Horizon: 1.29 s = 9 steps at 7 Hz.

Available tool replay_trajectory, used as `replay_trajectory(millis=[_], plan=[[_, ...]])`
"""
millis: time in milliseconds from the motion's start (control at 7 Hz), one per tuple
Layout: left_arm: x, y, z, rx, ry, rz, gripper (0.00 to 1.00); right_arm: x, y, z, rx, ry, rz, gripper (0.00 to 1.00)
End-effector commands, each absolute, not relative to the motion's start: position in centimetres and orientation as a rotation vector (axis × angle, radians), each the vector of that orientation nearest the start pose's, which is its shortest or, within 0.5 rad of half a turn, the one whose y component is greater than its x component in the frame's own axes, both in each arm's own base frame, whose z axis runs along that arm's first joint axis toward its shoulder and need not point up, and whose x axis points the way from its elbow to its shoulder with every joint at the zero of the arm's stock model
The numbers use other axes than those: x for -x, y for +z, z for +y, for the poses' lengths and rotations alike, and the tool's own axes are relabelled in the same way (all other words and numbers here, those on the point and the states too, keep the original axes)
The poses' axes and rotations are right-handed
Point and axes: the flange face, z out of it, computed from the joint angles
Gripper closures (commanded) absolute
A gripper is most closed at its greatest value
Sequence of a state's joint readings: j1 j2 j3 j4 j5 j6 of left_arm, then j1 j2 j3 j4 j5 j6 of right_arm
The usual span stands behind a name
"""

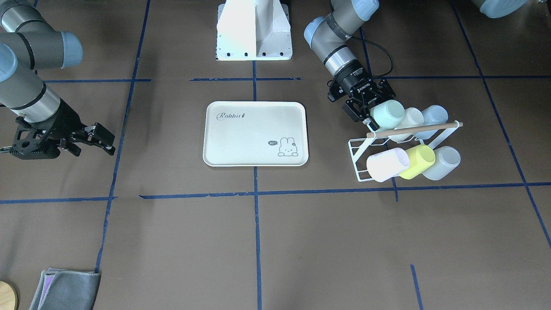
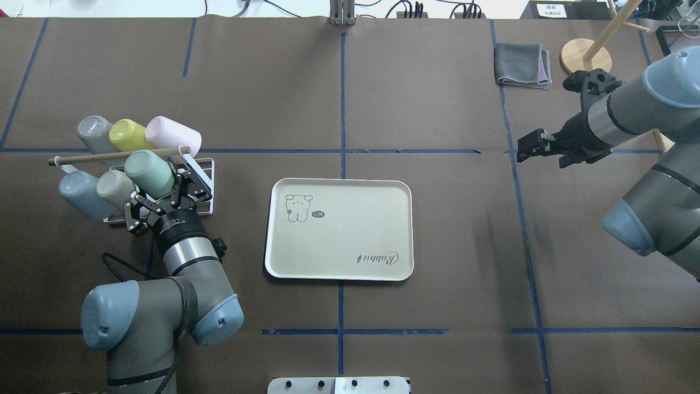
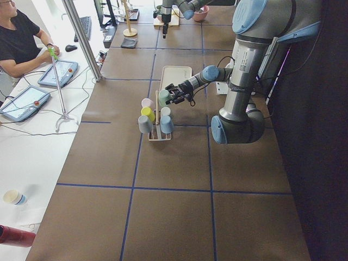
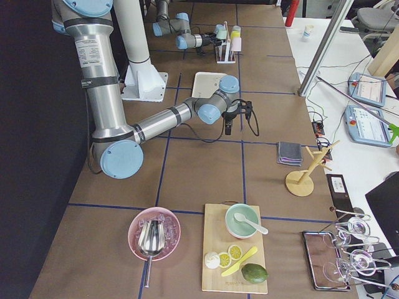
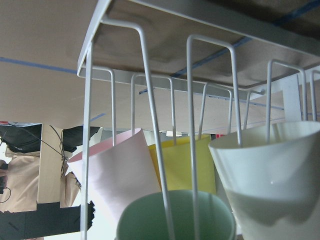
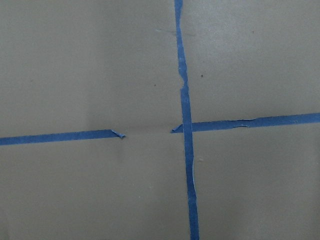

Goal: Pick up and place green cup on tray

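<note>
Green cup [image 2: 147,171], perhaps already being lifted: at the white wire rack [image 2: 206,164] near the tray [image 2: 350,235], left hand [image 2: 167,191] set at its mouth end, whether clenched cannot be told; carrying and placing are judged outstanding.

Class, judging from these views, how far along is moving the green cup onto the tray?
Looks done: the approach; the left gripper is at the green cup, straddling it. In hand: the grasp or the lifting off; the cup is at the rack, and I cannot tell whether it is gripped. Left: carrying it to the tray, which holds nothing, and setting it down.
</note>
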<state>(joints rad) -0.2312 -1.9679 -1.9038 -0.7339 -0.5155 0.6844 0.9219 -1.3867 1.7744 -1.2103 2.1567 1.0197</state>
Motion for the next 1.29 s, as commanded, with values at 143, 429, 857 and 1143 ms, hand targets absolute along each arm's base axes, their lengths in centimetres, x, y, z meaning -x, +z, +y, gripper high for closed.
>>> replay_trajectory(millis=[143, 429, 857, 1143], plan=[[-47.8, 35.0, -33.9, -0.295, 1.856, -1.222, 0.86, 28.3, 42.7, -50.2, -0.072, 0.128, -0.908, 0.0], [-46.0, 33.3, -33.4, -0.309, 1.849, -1.216, 0.86, 28.3, 42.7, -50.2, -0.072, 0.128, -0.908, 0.0], [-42.7, 29.6, -34.0, -0.371, 1.788, -1.178, 0.86, 28.3, 42.4, -50.2, -0.077, 0.126, -0.912, 0.0], [-38.8, 23.9, -34.4, -0.515, 1.671, -1.092, 0.86, 28.2, 42.3, -50.3, -0.08, 0.127, -0.912, 0.0]])
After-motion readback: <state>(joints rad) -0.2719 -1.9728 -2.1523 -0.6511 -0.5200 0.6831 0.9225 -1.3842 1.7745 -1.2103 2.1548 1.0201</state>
